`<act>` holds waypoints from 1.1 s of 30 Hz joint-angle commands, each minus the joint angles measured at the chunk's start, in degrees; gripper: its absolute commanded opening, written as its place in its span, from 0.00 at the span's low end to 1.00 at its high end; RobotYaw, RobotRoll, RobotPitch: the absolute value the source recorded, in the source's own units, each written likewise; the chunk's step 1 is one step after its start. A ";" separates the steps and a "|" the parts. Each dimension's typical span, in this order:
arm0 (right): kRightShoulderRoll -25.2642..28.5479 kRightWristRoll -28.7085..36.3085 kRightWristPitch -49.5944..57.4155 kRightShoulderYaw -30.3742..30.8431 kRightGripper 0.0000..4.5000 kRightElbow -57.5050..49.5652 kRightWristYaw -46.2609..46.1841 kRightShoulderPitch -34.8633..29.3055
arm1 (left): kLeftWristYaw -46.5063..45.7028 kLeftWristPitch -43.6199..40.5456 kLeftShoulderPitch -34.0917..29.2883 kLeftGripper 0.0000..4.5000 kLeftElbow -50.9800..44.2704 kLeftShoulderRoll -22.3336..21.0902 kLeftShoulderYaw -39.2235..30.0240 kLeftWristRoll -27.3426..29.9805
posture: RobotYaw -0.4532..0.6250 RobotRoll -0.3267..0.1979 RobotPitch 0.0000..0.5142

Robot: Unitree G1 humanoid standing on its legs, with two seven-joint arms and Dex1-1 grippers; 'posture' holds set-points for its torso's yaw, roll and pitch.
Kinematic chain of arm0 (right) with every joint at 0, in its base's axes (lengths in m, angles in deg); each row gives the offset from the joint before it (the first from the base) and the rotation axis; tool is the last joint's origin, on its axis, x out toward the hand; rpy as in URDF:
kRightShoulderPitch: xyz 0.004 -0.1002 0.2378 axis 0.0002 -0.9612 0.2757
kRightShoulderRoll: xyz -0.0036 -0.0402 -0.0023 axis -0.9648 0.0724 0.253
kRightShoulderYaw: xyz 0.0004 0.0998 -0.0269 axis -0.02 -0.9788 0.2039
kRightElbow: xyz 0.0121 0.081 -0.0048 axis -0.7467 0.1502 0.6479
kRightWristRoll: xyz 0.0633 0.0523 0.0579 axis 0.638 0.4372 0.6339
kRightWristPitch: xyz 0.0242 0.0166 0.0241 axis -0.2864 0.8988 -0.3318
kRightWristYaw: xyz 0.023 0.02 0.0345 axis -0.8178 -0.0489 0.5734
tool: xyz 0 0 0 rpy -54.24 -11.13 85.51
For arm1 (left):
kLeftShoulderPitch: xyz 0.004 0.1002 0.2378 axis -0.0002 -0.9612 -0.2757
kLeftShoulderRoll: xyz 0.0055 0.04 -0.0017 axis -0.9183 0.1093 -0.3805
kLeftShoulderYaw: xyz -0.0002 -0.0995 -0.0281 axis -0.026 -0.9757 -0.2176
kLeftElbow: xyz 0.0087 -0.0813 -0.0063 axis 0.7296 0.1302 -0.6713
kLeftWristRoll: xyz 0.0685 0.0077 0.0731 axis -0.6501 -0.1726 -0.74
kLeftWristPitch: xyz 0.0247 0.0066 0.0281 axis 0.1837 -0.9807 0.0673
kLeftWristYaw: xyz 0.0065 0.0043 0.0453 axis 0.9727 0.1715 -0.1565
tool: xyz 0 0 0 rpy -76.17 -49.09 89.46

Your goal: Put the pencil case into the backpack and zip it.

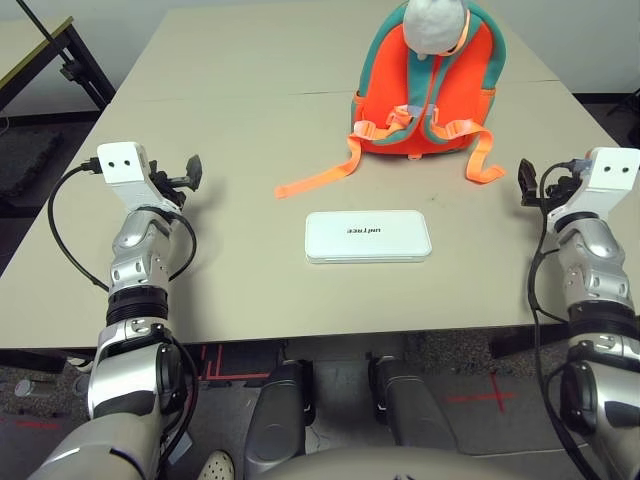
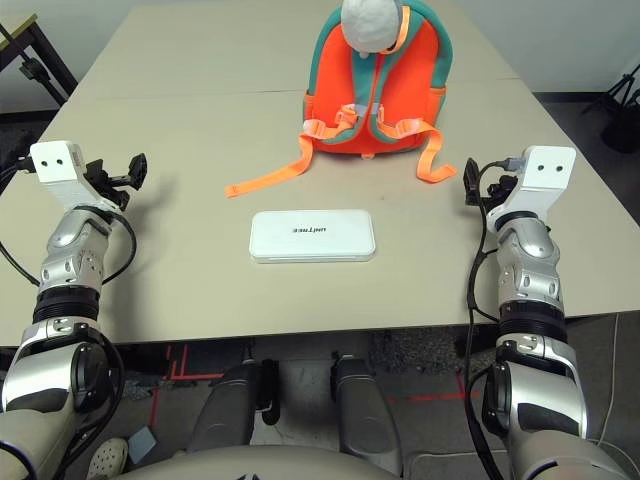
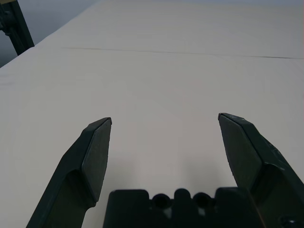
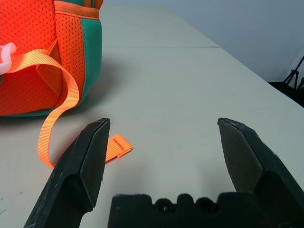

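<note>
Currently, both grippers stand with their fingers wide apart and nothing between them. The left gripper (image 3: 165, 118) is positioned over the left part of the table (image 1: 230, 110), its two black fingers (image 3: 97, 152) separated by a broad gap with only tabletop seen beyond it. The right gripper (image 4: 164, 119) is positioned over the right part of the table, its fingers (image 4: 92, 154) likewise parted widely. The pencil case (image 1: 368, 238), a flat white rectangular unit with rounded corners and dark lettering on its top face, lies flat on the table between the two sets of fingers, nearer to the robot's body than either set and touching neither. The lettering reads upside down from the robot's side. The backpack (image 1: 430, 95), orange with teal trim, is located farther out than the fingers of both grippers, closer to the right fingers than to the left ones. It stands upright, with its shoulder straps (image 1: 421, 85) facing the robot. A grey rounded soft piece (image 1: 436, 24) is situated at its top. One orange webbing strap (image 1: 320, 180) extends across the table toward the left fingers; a second webbing strap (image 1: 483, 160) curves down toward the right fingers, apart from them.
</note>
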 commanded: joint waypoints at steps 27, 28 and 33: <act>0.48 -1.09 -0.05 3.92 1.00 -1.08 4.76 1.04 | 10.20 -39.46 -0.31 1.00 -23.39 -0.59 2.01 17.13 | 0.42 0.62 0.26; 0.55 -1.11 0.46 4.64 1.00 -2.21 5.95 0.68 | 10.49 -44.01 -0.38 1.00 -25.20 -0.81 2.08 19.18 | 0.42 0.62 0.27; 1.43 -2.01 3.38 9.29 1.00 -10.16 12.07 -2.34 | 11.82 -59.71 -0.82 1.00 -30.97 -1.88 2.79 26.08 | 0.41 0.62 0.27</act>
